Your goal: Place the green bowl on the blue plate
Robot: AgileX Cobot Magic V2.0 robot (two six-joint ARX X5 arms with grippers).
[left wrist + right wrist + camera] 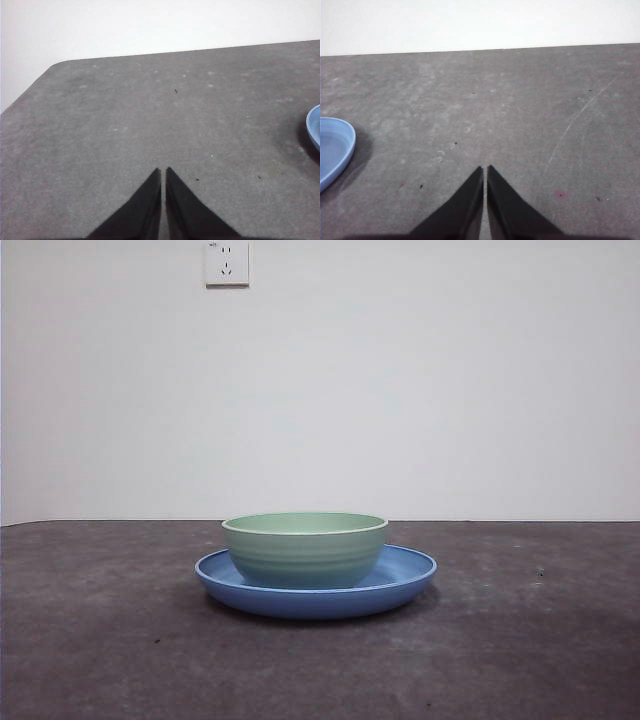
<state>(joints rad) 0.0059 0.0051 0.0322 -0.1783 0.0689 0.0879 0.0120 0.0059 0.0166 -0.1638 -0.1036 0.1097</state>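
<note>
Green bowl, a pale mint round vessel with faint horizontal ridges around its outside and a lighter rim, sits upright inside the blue plate, a wide, shallow, glossy round dish with a low raised rim. In the front view the bowl stands roughly centred, with a band of plate showing on both sides, so the placing looks done; judging from these views, nothing is left except for the arms to stay clear.

Neither arm shows in the front view. The left gripper hangs over bare table with its 2 black jaws pressed nearly together, only a thin slit between the tips, holding nothing; a sliver of the plate's rim shows at the edge of its view, well apart from the tips. The right gripper is the same: jaws narrowed to a slit, empty, with part of the plate off to one side.

Both dishes look like smooth, hard moulded ware, the plate shinier than the bowl. The table is a dark grey, matte, speckled surface with pale scuffs and a long thin scratch. Behind stands a plain white wall carrying a white socket
</note>
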